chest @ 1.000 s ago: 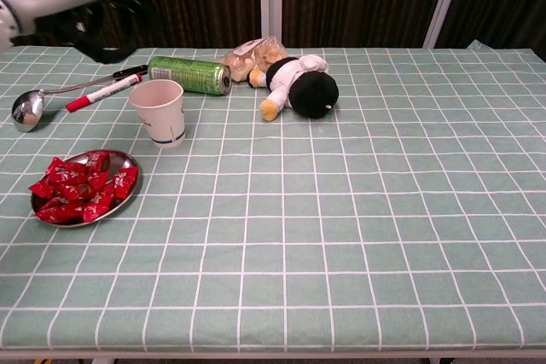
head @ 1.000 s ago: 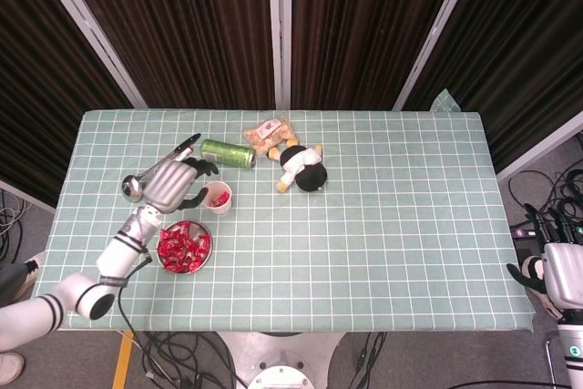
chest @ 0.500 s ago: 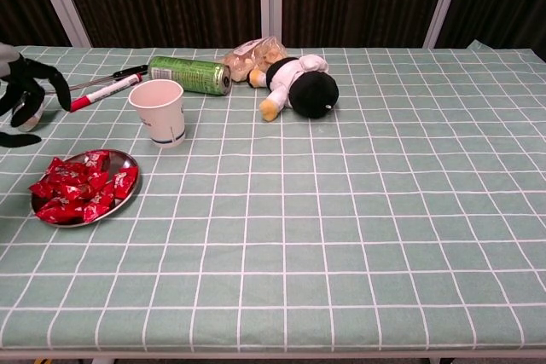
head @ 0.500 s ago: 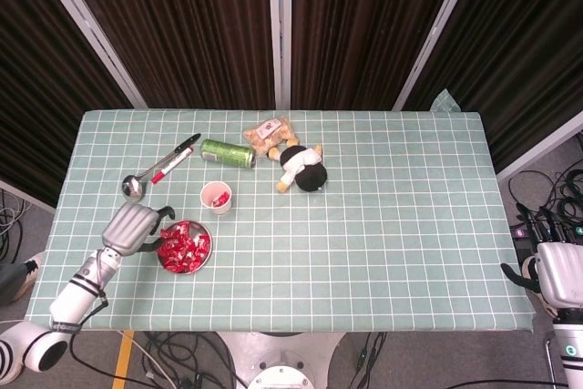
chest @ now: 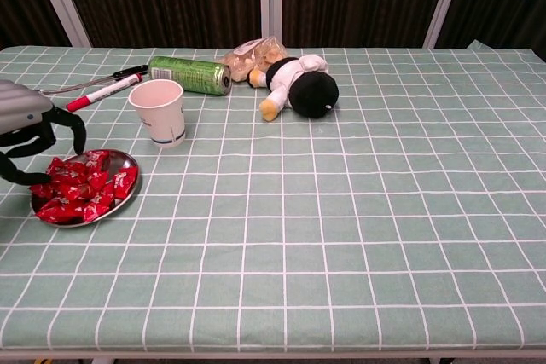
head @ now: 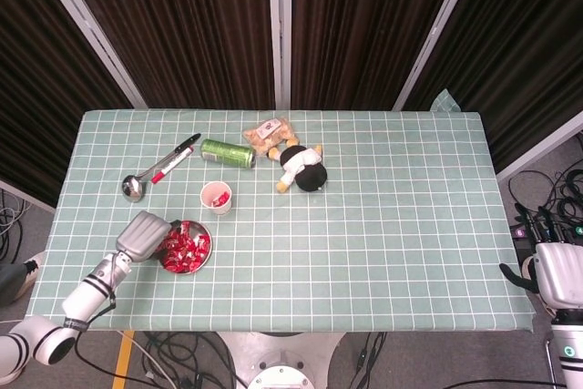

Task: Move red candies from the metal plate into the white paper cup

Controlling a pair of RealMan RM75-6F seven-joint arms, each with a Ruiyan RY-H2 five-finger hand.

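Observation:
A round metal plate (head: 203, 257) (chest: 128, 195) near the table's front left holds several red candies (head: 187, 247) (chest: 77, 187). The white paper cup (head: 217, 197) (chest: 158, 112) stands upright just behind it, with red candy showing inside in the head view. My left hand (head: 143, 235) (chest: 30, 131) hovers over the plate's left rim, fingers spread and curved down towards the candies, holding nothing that I can see. My right hand (head: 557, 274) hangs off the table's right edge, far from everything; its fingers are hard to make out.
Behind the cup lie a green can (head: 227, 153), a metal ladle (head: 137, 184), a red-and-white marker (head: 173, 160), a snack bag (head: 269, 133) and a black-and-white plush toy (head: 303, 168). The checked green cloth (head: 401, 216) covers the table.
My left hand left the cup, swung out to the left and down, and now sits low over the plate's left edge. The right hand stayed put.

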